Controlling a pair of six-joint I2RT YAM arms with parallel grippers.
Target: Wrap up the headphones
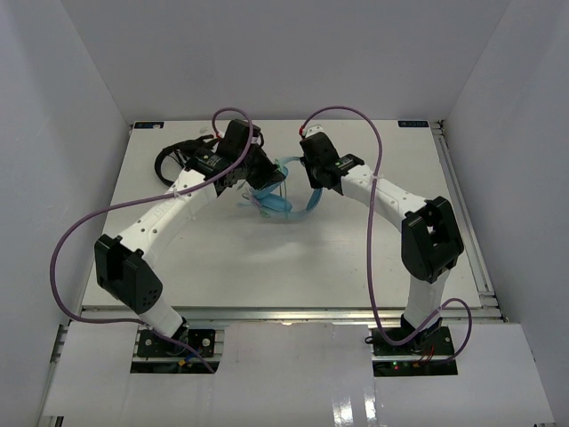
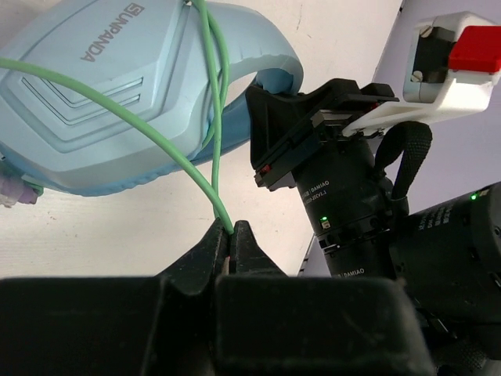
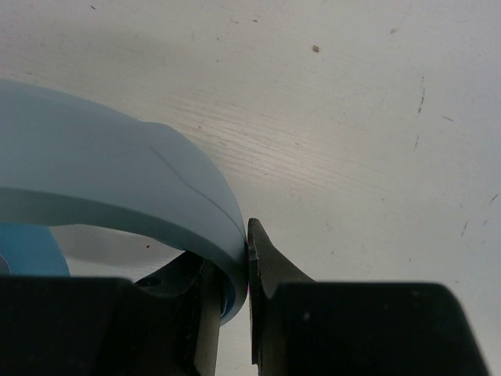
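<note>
The headphones (image 1: pixel 274 199) sit at the far middle of the worktop (image 1: pixel 311 267) between both arms, the left gripper (image 2: pixel 232 249) pinching the thin green cable (image 2: pixel 215 176) that crosses an ear cup (image 2: pixel 94 102), the right gripper (image 3: pixel 235 286) clamped on the blue headband (image 3: pixel 117 184).

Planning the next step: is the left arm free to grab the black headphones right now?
Probably not: its jaws are shut on the cable, though the black headphones lie close beside it.
</note>
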